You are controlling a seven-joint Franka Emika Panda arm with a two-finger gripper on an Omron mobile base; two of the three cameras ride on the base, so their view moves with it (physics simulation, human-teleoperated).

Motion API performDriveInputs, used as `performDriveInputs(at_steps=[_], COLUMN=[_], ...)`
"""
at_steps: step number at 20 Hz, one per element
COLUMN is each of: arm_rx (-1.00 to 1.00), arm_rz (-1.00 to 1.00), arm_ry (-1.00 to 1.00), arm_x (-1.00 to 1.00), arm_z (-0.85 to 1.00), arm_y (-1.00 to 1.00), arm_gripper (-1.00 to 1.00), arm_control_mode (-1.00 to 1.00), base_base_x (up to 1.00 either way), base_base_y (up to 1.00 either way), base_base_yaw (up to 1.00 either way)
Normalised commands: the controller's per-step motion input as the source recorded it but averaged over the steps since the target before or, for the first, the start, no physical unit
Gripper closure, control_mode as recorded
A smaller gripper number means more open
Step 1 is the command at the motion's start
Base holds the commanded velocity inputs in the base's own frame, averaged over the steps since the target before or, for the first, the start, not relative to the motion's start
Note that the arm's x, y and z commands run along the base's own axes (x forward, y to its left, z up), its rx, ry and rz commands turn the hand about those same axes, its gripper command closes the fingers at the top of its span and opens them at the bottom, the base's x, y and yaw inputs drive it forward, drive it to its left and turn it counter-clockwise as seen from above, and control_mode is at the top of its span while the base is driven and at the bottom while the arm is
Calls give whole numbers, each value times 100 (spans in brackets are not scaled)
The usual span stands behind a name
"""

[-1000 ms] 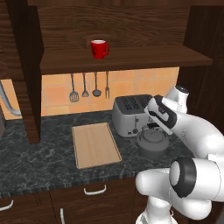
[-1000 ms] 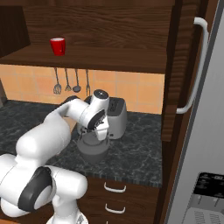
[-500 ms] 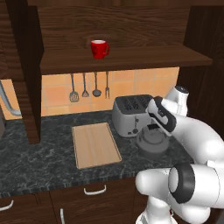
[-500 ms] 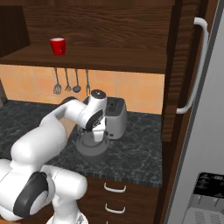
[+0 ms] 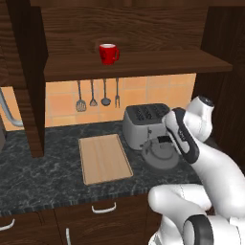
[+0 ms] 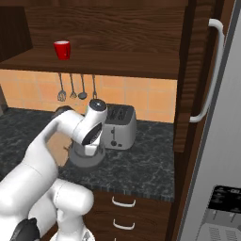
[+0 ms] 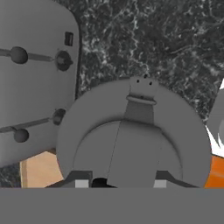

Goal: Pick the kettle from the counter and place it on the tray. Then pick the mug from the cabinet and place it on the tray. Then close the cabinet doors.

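Dark grey metal is what the end effector [image 7: 118, 183] sits right over: the kettle [image 5: 160, 154], seen from straight above in the hand view with its handle strap running down between the finger tips. Fingers look to be either side of that handle, clamped on it. Kettle's held up just above the black marbled tabletop [image 5: 48, 172], touching or just beside the silver toaster [image 5: 142, 123]. Light wood tray [image 5: 104, 158] lies flat to the kettle's left, near it. Red mug [image 5: 108, 53] is upright on the cabinet shelf [image 5: 143, 61] above. One cabinet door [image 6: 195, 75] stands open at the right in the right base view.
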Motion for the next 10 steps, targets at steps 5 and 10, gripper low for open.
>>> performDriveInputs(at_steps=[5,10], arm_rx=[0,0], arm_rz=[-22,-26], arm_ry=[1,6], arm_x=[0,12], arm_z=[22,9], arm_y=[87,94], arm_gripper=[100,100], arm_control_mode=[-100,-100], base_base_x=[0,0], base_base_y=[0,0], base_base_yaw=[0,0])
